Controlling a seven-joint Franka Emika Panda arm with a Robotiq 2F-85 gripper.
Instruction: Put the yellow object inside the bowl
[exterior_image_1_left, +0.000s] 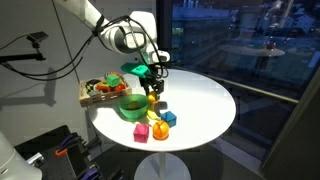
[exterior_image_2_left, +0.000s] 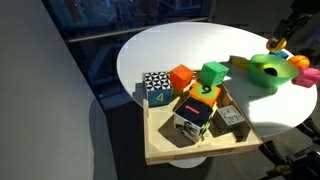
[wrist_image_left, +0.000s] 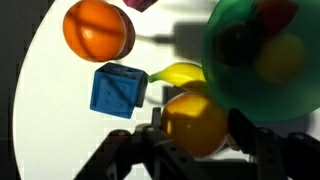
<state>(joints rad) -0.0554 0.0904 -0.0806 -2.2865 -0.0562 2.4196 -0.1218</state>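
My gripper (wrist_image_left: 196, 128) is shut on the yellow object (wrist_image_left: 192, 118), a rounded amber-yellow piece about the size of the blue cube. I hold it right beside the rim of the green bowl (wrist_image_left: 290, 92). In both exterior views the gripper (exterior_image_1_left: 152, 88) (exterior_image_2_left: 284, 36) hangs at the bowl's (exterior_image_1_left: 130, 108) (exterior_image_2_left: 262, 72) edge with the yellow object (exterior_image_1_left: 153, 98) (exterior_image_2_left: 276, 46) between its fingers. Dark and yellowish patches show in the bowl. The piece is lifted clear of the table.
A blue cube (wrist_image_left: 118, 88), an orange ball (wrist_image_left: 98, 30) and a pink cube (exterior_image_1_left: 141, 132) lie on the round white table (exterior_image_1_left: 205, 100). A second bright yellow piece (wrist_image_left: 180, 72) lies between cube and bowl. A wooden tray (exterior_image_2_left: 190, 150) holds several toys.
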